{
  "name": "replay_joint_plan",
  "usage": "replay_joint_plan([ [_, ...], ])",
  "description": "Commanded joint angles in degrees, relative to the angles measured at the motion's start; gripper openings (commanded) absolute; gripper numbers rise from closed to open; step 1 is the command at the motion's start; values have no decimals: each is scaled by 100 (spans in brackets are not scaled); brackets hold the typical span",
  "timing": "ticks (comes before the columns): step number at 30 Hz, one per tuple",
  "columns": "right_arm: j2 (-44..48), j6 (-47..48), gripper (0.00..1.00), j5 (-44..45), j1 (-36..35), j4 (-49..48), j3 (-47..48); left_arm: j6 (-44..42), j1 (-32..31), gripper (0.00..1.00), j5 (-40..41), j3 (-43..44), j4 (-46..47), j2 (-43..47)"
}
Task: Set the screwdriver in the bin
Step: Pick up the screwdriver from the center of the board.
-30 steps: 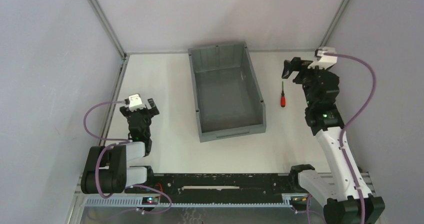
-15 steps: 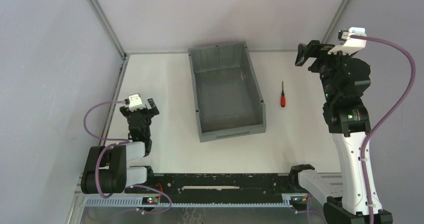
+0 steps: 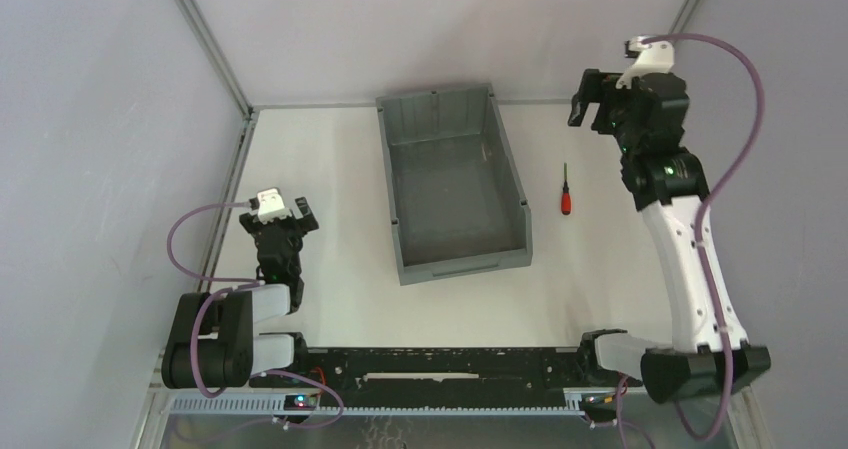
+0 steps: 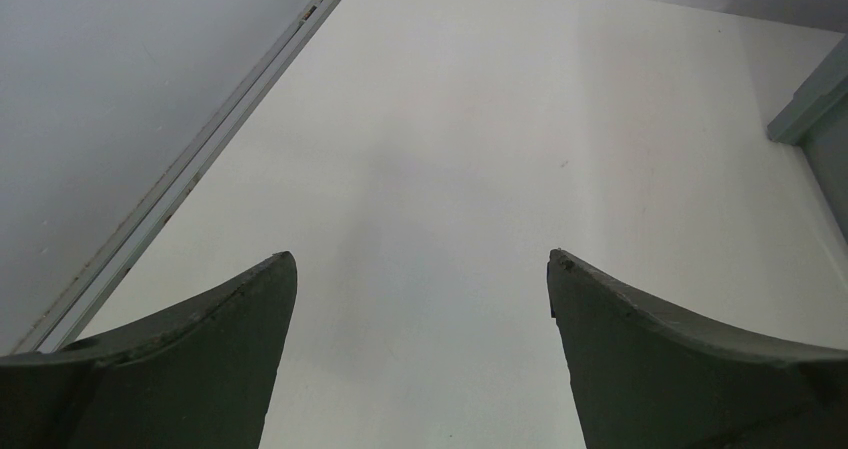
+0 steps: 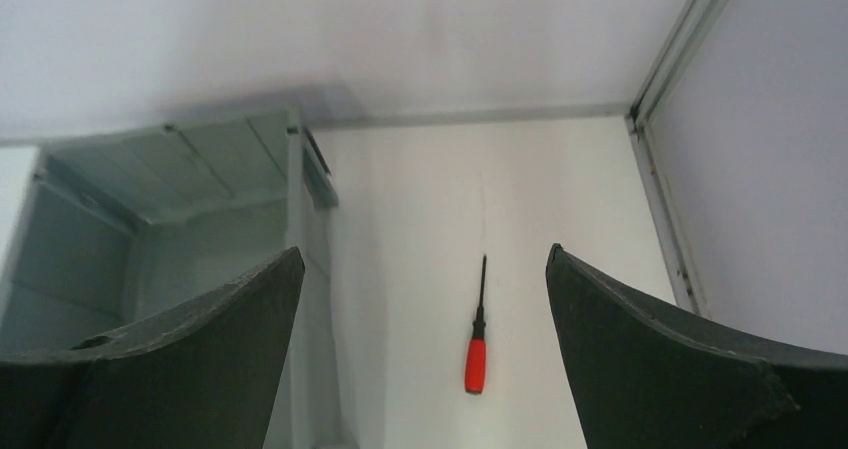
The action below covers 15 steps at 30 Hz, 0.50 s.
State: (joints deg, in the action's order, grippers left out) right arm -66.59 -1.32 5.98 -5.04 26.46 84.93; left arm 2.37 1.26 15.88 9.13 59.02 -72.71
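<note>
We see right gripper [image 3: 590,104] farther back than second ago, away from table, after swing right. Right arm [image 3: 690,259] stretches taller, base link upright.

White table [image 3: 330,169]; grey walls [image 3: 100,119]; alu frame posts [image 3: 205,39] at rear corners.

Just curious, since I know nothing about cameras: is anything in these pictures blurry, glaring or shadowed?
Top external: soft, even light, no glare, the screwdriver crisp. Right wrist: the bin's inside is shaded, the right gripper's fingers are dark silhouettes. Left wrist: a faint shadow on the table between the left gripper's dark fingers.
</note>
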Motion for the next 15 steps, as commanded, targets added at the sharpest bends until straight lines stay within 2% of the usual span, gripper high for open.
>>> replay_joint_plan([
  [1, -625, 123, 100, 135, 33, 379, 111, -105, 24, 100, -15, 203, 153, 51],
  [15, -2831, -330, 100, -212, 405, 488, -534, -106, 23, 100, -11, 196, 153, 46],
])
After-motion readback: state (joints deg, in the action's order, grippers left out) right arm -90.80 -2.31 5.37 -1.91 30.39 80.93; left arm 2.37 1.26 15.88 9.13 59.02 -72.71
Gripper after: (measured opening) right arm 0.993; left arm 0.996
